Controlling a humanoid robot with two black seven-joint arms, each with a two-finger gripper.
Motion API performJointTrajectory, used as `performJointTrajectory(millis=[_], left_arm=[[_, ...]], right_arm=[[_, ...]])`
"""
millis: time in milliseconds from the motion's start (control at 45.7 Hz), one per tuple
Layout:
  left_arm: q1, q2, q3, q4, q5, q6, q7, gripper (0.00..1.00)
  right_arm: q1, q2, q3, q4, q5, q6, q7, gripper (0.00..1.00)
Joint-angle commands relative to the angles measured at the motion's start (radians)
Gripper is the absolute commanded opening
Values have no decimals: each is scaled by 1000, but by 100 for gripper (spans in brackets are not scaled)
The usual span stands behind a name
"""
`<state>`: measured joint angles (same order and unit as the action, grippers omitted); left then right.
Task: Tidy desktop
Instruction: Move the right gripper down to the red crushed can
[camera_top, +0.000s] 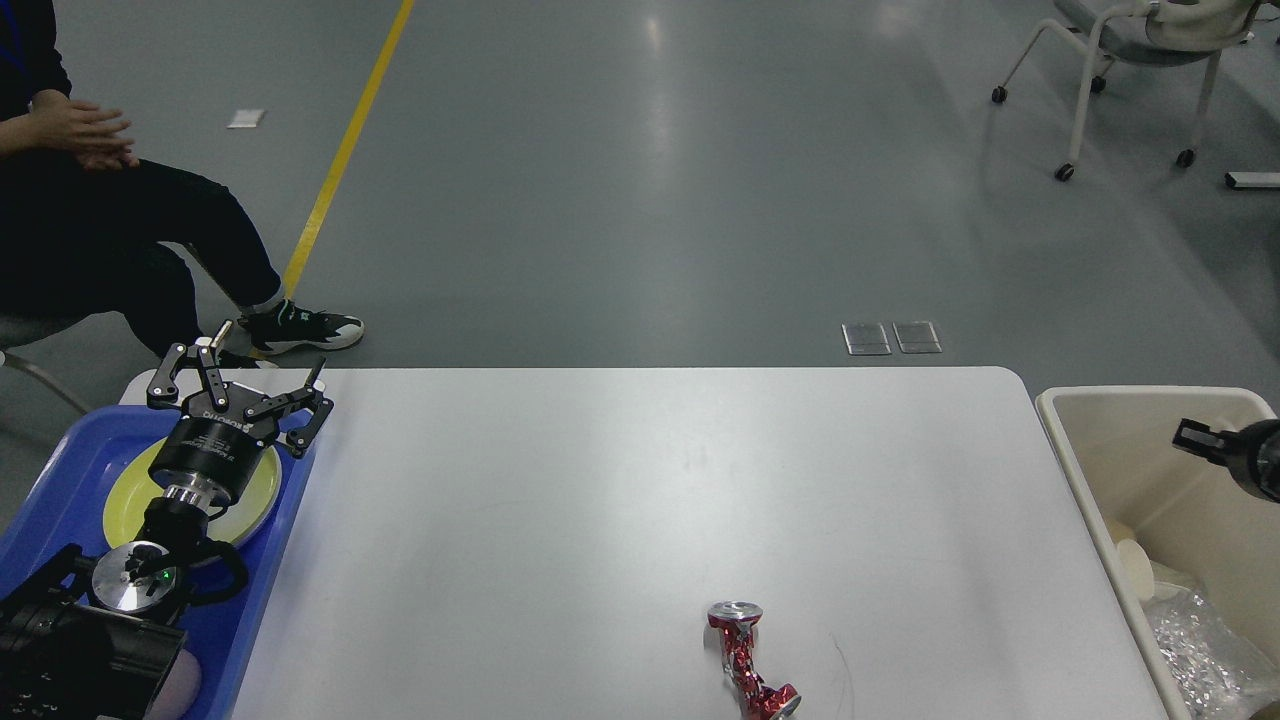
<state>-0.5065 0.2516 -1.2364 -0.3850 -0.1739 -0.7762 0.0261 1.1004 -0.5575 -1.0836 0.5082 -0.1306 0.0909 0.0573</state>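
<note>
The white desktop (620, 500) fills the middle of the head view. A crushed red can (745, 660) lies on it near the front edge, right of centre. My left gripper (243, 383) hovers open and empty over the far end of the blue tray (60, 480), above a yellow-green plate (255, 495). My right gripper (1195, 440) pokes in from the right edge above the beige bin (1062, 425); it is small and dark. A crumpled silver film (1205, 640) lies inside the bin.
The bin stands off the table's right side with paper cups and scraps inside. The tray sits at the table's left end. A seated person (110, 230) is beyond the far left corner. A wheeled chair (1130, 50) stands far back right.
</note>
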Motion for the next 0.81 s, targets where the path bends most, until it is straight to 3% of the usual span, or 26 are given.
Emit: performJointTrajectory(millis=[0, 131, 372, 788], left_arm=[[0, 0, 0, 0, 1, 0, 0, 97], [-1, 0, 0, 0, 1, 0, 0, 97], [0, 0, 0, 1, 1, 0, 0, 97], [0, 0, 0, 0, 1, 0, 0, 97]], right_arm=[[153, 28, -25, 71, 0, 18, 3, 100], [323, 42, -59, 220, 2, 29, 6, 100], [648, 192, -182, 472, 31, 85, 7, 100], [1183, 395, -165, 877, 31, 461, 9, 100]])
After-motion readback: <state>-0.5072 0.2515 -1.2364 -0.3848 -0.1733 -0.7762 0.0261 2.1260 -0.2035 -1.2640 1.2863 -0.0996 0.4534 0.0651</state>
